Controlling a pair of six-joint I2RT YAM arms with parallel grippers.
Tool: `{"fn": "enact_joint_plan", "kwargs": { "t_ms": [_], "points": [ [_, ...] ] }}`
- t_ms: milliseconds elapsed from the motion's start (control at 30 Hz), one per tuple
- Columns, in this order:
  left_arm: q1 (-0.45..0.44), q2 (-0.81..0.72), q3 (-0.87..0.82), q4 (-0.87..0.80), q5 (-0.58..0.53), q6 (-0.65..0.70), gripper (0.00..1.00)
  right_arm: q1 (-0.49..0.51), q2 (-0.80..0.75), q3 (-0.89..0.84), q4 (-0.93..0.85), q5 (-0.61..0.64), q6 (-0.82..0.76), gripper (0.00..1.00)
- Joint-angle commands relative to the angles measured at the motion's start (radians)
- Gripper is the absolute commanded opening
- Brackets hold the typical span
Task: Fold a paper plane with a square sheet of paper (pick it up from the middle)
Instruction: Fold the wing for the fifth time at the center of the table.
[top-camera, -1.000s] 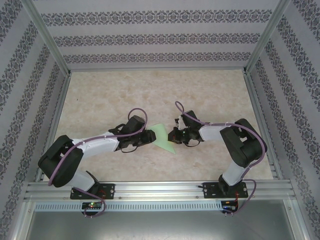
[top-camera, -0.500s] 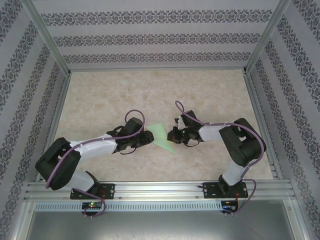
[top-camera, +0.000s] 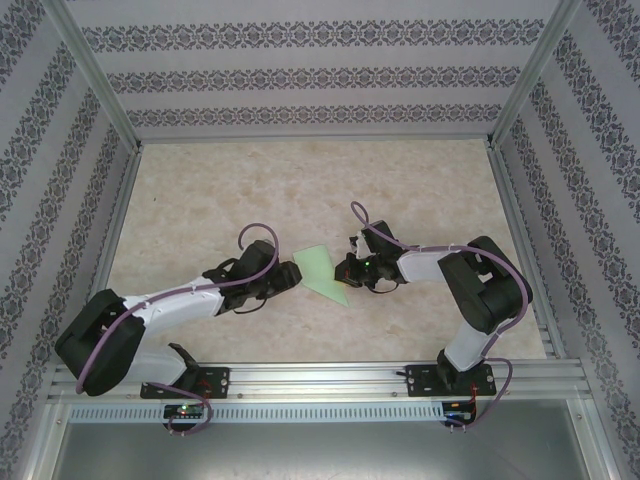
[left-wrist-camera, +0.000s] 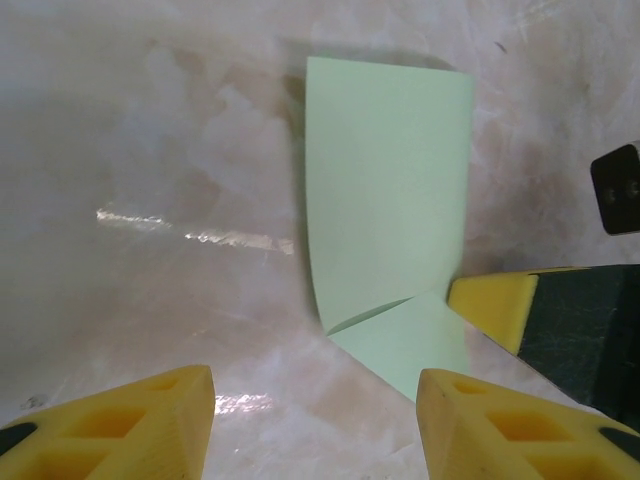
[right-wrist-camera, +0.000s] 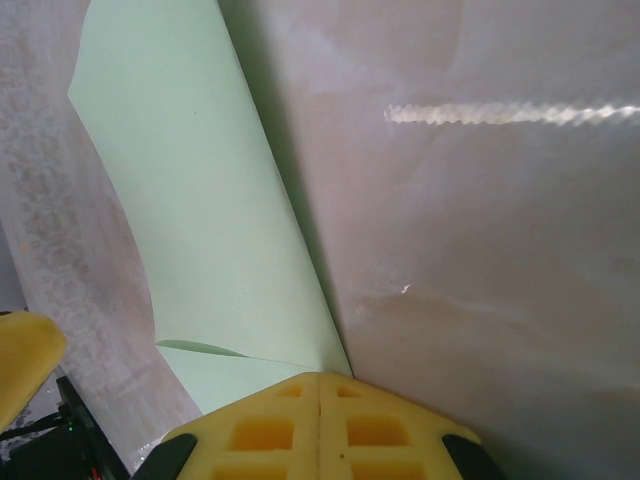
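Observation:
The pale green sheet of paper (top-camera: 322, 270) lies folded on the table between my two grippers. Its upper flap (left-wrist-camera: 385, 190) curls up off a lower layer (left-wrist-camera: 410, 345). My left gripper (top-camera: 293, 272) is open just left of the sheet. In the left wrist view its fingers (left-wrist-camera: 310, 385) stand wide apart, short of the paper's near corner, with nothing between them. My right gripper (top-camera: 343, 272) is shut, its joined tips (right-wrist-camera: 320, 382) set on the paper's (right-wrist-camera: 190, 200) right edge. I cannot tell whether they pinch it or only press on it.
The marble-patterned tabletop (top-camera: 300, 190) stretches bare behind the grippers. Aluminium frame rails (top-camera: 110, 230) and patterned walls close it in on the left, right and back. The right fingertip (left-wrist-camera: 490, 303) sits close to my left gripper's right finger (left-wrist-camera: 500, 420).
My left gripper has opened wider and drawn back a little to the left, off the paper, with its arm folded back. The right gripper and the paper have stayed put.

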Motion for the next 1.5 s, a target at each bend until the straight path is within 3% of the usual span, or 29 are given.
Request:
{"fn": "enact_joint_plan", "kwargs": {
  "t_ms": [0, 633, 933, 1467],
  "points": [
    [-0.012, -0.008, -0.006, 0.046, -0.009, -0.023, 0.57, 0.000, 0.044, -0.029, -0.029, 0.075, 0.000, 0.02],
    [-0.012, 0.021, -0.024, 0.093, 0.019, -0.072, 0.60, 0.003, 0.018, -0.043, -0.013, 0.094, 0.022, 0.03],
    [-0.016, 0.137, 0.021, 0.209, 0.097, -0.070, 0.51, 0.003, 0.001, -0.056, -0.002, 0.094, 0.035, 0.03],
    [-0.020, 0.237, 0.073, 0.255, 0.104, -0.065, 0.50, 0.004, -0.005, -0.073, 0.013, 0.098, 0.041, 0.03]
  ]
}}
